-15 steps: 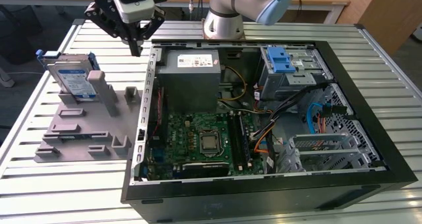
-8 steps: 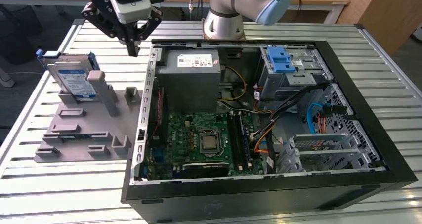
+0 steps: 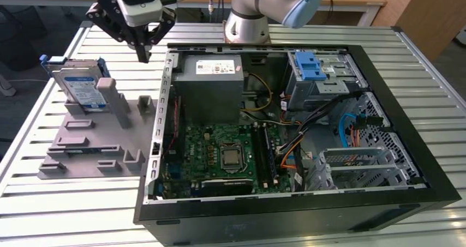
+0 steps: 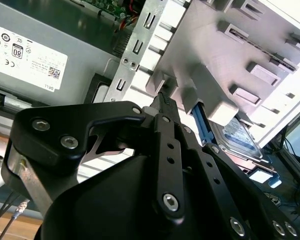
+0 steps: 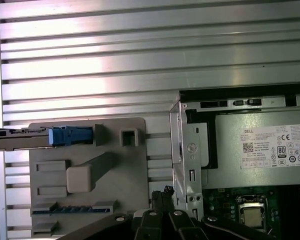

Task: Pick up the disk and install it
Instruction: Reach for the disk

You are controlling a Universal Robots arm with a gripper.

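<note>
The disk [image 3: 78, 87] is a silver-grey drive with a blue and white label in a blue bracket. It stands on edge in the grey fixture plate [image 3: 93, 146], leaning on a grey post, at the exterior view's left. It also shows edge-on in the first wrist view [image 5: 25, 138] and behind a fixture block in the second wrist view [image 4: 238, 134]. My gripper [image 3: 145, 55] hangs above the table between the disk and the computer case's wall, apart from both. Its fingers are shut with nothing between them, as both wrist views show [image 4: 162, 101] [image 5: 163, 193].
The open black computer case [image 3: 407, 203] lies at the middle and right of the exterior view. Inside it are a grey power supply [image 3: 211, 89], a motherboard [image 3: 222, 154] and a silver drive cage with a blue latch [image 3: 313, 67]. The slatted metal table [image 3: 65, 203] surrounds it.
</note>
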